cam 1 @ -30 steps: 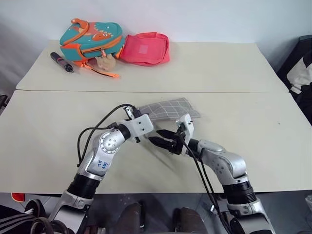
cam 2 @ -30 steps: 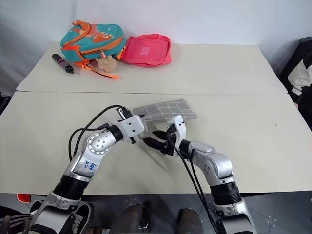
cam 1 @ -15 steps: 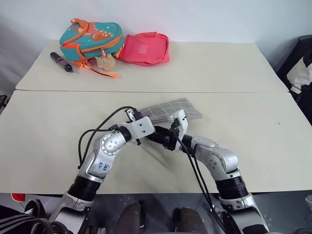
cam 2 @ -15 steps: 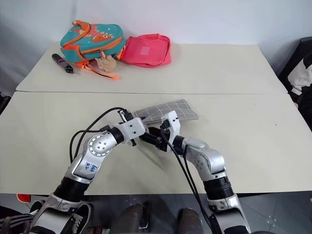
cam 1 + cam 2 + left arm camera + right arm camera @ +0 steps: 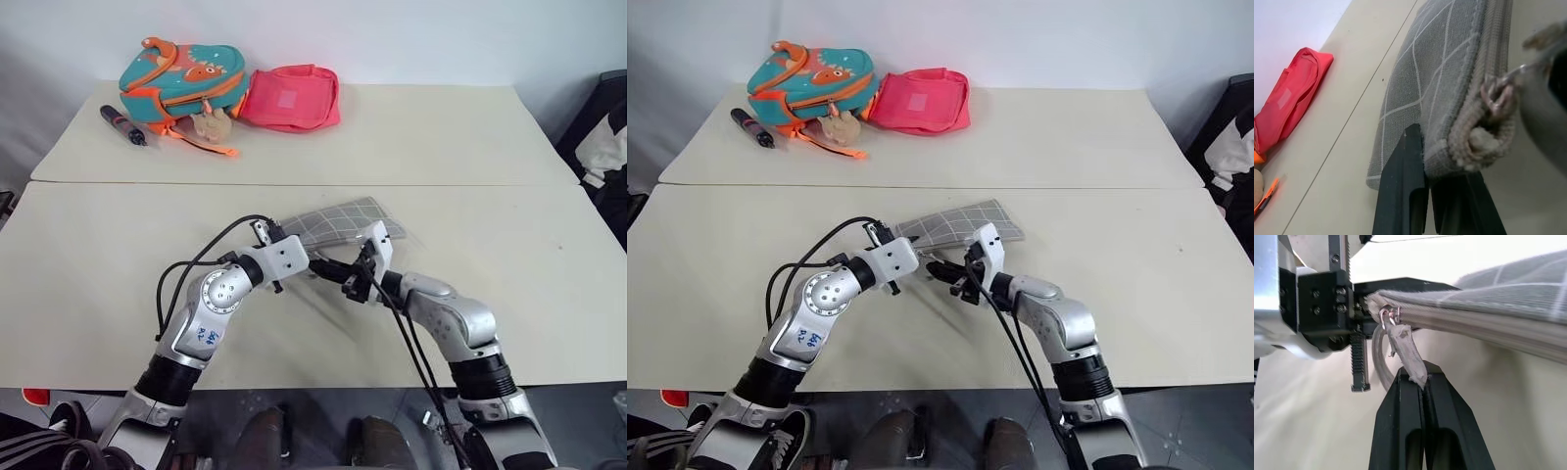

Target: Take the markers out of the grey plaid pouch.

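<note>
— Looking over the arms now. What have you got on the near table (image 5: pixel 118 294)?

— One grey plaid pouch (image 5: pixel 343 221), lying near the middle of the near table, just this side of the seam where the two tables meet. My left gripper (image 5: pixel 1442 196) has its two fingers pressed onto the pouch's near corner, with the fabric pinched between them.

— And the other arm?

— My right gripper (image 5: pixel 1418 382) is squeezed tight on the pouch's fabric pull tab (image 5: pixel 1405 352), which hangs from a small metal ring (image 5: pixel 1386 316) at the end of the zipper. The two grippers sit just beside each other at that same end of the pouch.

— Any markers out?

— I can count none on the table from here; the pouch's end looks closed in the left wrist view, and I cannot tell what is inside.

— What else is around?

— On the far table (image 5: pixel 441 127), at its far left corner: one teal-and-orange backpack (image 5: pixel 181 83), one pink-red pouch (image 5: pixel 292 98) touching it on the right, and one thick black pen (image 5: pixel 124 125) beside the backpack toward the left edge. That makes two pouches, one backpack, one pen – all three far items well apart from the grippers.
</note>
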You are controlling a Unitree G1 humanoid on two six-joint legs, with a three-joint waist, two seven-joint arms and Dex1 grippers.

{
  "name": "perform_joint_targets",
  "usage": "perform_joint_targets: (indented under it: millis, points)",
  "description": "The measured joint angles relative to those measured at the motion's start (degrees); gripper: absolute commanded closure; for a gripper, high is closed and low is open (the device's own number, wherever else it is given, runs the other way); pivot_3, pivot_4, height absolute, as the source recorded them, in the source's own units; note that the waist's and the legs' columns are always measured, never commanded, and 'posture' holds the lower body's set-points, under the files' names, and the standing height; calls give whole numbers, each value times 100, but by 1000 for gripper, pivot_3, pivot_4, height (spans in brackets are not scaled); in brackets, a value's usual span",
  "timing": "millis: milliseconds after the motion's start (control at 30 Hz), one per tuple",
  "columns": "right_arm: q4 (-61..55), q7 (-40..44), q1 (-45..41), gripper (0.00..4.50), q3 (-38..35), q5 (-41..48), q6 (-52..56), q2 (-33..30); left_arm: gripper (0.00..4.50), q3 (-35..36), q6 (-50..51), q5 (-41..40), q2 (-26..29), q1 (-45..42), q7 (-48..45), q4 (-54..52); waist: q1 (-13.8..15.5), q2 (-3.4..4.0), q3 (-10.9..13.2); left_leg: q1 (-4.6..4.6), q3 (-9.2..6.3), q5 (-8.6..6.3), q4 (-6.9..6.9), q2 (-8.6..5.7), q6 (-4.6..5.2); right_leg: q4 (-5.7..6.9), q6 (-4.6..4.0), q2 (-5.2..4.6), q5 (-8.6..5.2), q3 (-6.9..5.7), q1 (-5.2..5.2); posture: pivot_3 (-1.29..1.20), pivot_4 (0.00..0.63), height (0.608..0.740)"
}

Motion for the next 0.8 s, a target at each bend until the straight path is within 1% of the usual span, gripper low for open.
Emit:
perform_joint_targets:
  millis: [100,233,333,433,533,800]
  points:
    - [81,47,-37,4492,-185,-6,-32,-251,4500,12,-30,-23,104,46,-31,-37,0,0,0,0,0,0,0,0,0,-1,0,0,0,0,1,0,150,740]
    - [473,208,-313,4492,-438,-57,-186,-735,4500,106,-92,-70,286,75,-37,-47,-1,1,0,0,2,0,1,0,1,-2,0,-1,0,0,1,0,150,740]
    - [1222,482,-621,4492,-586,-278,-634,-1321,4500,161,-246,-126,424,92,-41,-51,14,1,1,0,5,-1,1,0,3,-9,0,-2,0,-1,5,0,150,740]
    - [1729,591,-671,4492,-778,-498,-974,-1662,4500,323,-262,-210,513,170,-39,-35,9,1,1,0,5,-1,0,1,4,-12,0,-2,0,-2,7,0,150,740]
    - [2023,686,-666,4492,-837,-632,-1169,-1710,4500,408,-279,-284,528,226,-39,-21,-8,1,1,0,8,0,0,2,5,-13,0,-2,0,-4,8,0,150,740]
    - [2035,794,-649,4492,-836,-753,-1322,-1709,4500,458,-235,-497,462,225,-41,33,3,1,1,0,7,0,3,2,6,-12,0,-3,0,-4,10,0,150,740]
